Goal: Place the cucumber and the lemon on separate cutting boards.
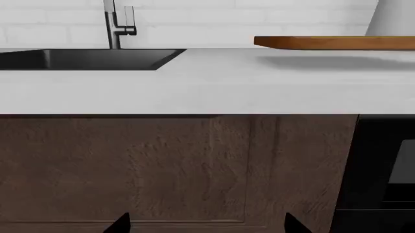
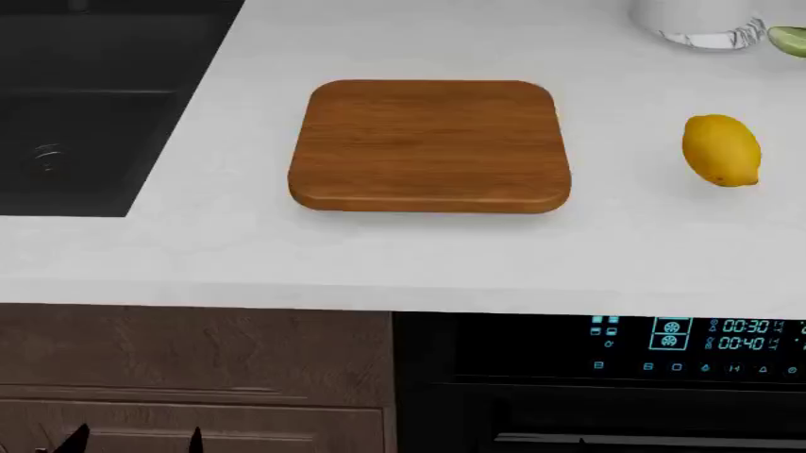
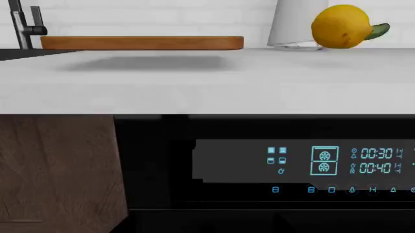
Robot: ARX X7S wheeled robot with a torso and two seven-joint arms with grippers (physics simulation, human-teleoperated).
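Observation:
The lemon [image 2: 720,149] lies on the white counter, right of the tan-orange cutting board [image 2: 428,146]. The board's edge shows in the left wrist view [image 1: 337,42] and in the right wrist view [image 3: 143,42], where the lemon [image 3: 340,26] also appears. A green end that may be the cucumber [image 2: 790,40] pokes in at the far right, behind the lemon [image 3: 380,30]. The dark reddish-brown board is out of view. My left gripper [image 2: 135,442] [image 1: 207,228] is open and empty, low in front of the cabinet door. My right gripper [image 3: 201,228] faces the oven front; its dark fingers barely show, wide apart.
A black sink [image 2: 89,123] with a faucet [image 1: 116,24] lies left of the board. A white container [image 2: 699,19] stands at the back right. Below the counter edge are a brown cabinet door [image 2: 189,377] and a black oven with a lit display [image 2: 699,335].

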